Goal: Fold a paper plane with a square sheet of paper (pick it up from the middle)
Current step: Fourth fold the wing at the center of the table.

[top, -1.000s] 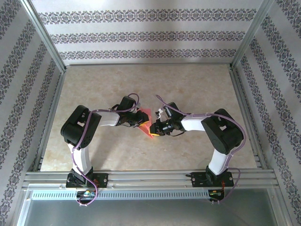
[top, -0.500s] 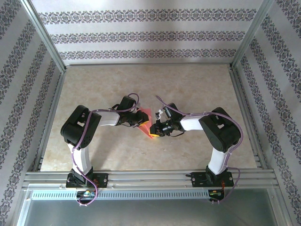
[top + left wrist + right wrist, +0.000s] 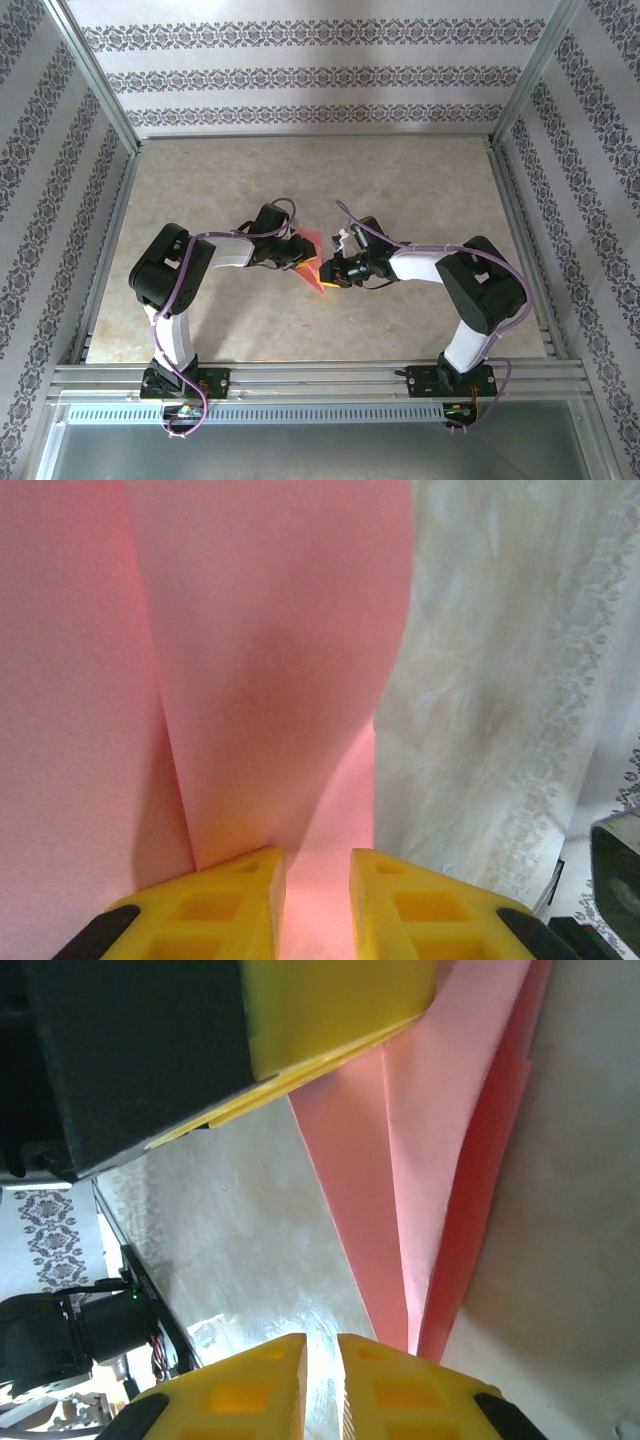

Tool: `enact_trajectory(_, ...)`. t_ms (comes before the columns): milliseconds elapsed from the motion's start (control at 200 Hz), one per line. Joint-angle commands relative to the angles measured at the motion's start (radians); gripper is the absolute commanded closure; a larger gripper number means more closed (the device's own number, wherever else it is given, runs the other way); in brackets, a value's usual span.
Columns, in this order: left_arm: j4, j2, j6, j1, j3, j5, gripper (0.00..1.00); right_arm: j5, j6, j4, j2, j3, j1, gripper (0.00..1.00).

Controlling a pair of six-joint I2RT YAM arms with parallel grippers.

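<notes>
Paper plane (image 3: pixel 440 1140) sat about mid-table, already a slim pointed dart: layered flaps running to a sharp tip, with a crease line down its length. Couldn't tell whether it lay flat or was lifted a bit (the right wrist view showed shadow under one flap).

Left gripper (image 3: pixel 317 855) was at the plane's left flank, jaws part open over the pink paper; paper filled the slit between its fingers (image 3: pixel 235 890).

Right gripper (image 3: pixel 322 1340) was at the plane's near tip, jaws pressed nearly together. Only table showed through the slit. The tip touched the end of one finger, not between the two, so it didn't look like a pinch.

Table (image 3: pixel 400 180) around the plane was bare marble-look surface.

My read on progress: the main folds were done and the square outline was gone. Probably left: sharpening the centre crease, maybe setting the wings, then letting go. A guess from the shape alone.
</notes>
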Motion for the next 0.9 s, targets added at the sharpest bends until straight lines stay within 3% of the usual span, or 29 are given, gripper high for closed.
enact_trajectory(0,-0.087,0.048,-0.008,0.002,-0.026,-0.069,0.75,0.014,0.014,-0.006,-0.008,-0.025,0.018,0.83)
enact_trajectory(894,-0.077,0.044,-0.016,0.0,-0.042,-0.065,0.75,0.02,0.021,0.002,0.081,0.003,0.053,0.83)
